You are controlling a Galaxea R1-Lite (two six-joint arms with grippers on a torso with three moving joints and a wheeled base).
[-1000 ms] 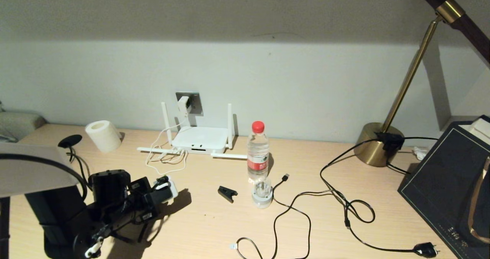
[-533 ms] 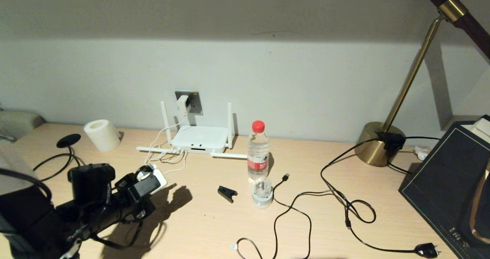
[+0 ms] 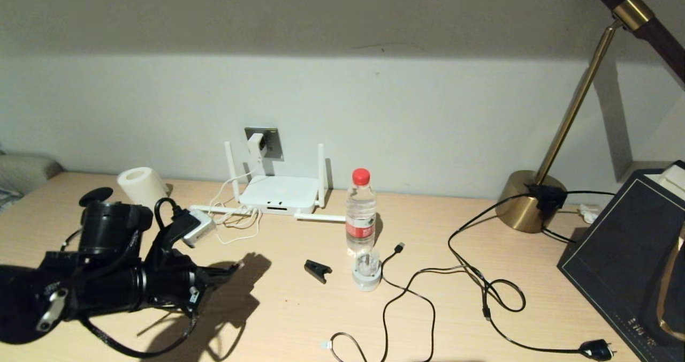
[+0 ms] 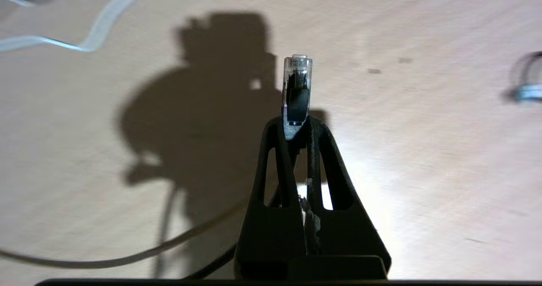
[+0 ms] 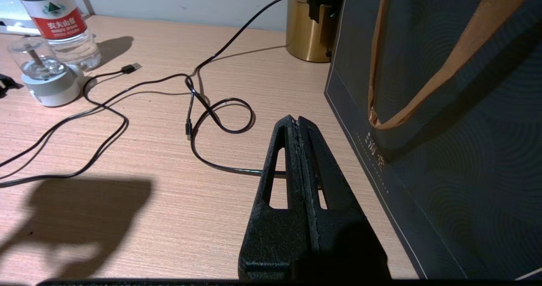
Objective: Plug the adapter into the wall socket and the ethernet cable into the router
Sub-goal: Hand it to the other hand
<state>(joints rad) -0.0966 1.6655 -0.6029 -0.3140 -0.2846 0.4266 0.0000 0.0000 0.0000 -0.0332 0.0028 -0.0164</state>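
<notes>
Above the tabletop (image 3: pixel 299 308), left hand (image 4: pixel 296 127) pinches the ethernet cable (image 4: pixel 297 87); align its clear tip squarely with the router (image 3: pixel 278 193) ports.

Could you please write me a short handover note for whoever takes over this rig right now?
Left claw: shut on the ethernet cable, clear tip sticking out, held above the desk at front left.
Right claw: shut, empty, parked beside the dark bag.
Adapter: already in the wall socket.
Router: on the desk below the socket.
Left to do: plug the cable into the router.
</notes>
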